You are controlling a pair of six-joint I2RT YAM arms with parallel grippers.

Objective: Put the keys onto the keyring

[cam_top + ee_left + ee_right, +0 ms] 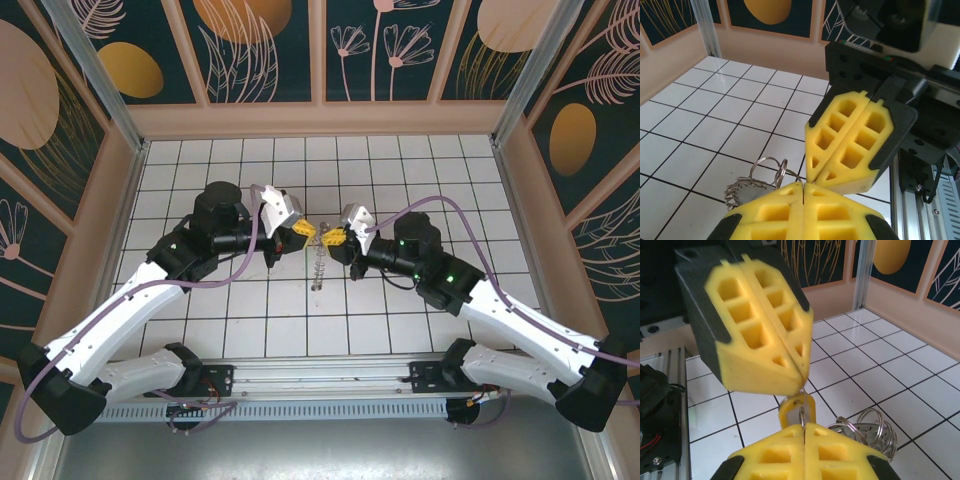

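My left gripper (308, 230) and right gripper (335, 238) meet tip to tip above the middle of the tiled floor. Both are shut on the thin wire of the keyring (318, 262), whose bunch of steel loops hangs below them. From the left wrist, the left gripper (804, 184) pinches a wire loop of the keyring (767, 171), with the right gripper (811, 178) just above. In the right wrist view, the right gripper (804, 425) grips a ring beside a yellow tag (795, 399), and the left gripper (802, 382) holds it from above. The keys cannot be made out.
A grey plate fringed with many small rings (742, 192) dangles from the loops, also seen in the right wrist view as the ring bunch (870, 426). White tiled floor (240, 170) lies all round, enclosed by tan walls (320, 118). A metal rail (320, 378) runs along the near edge.
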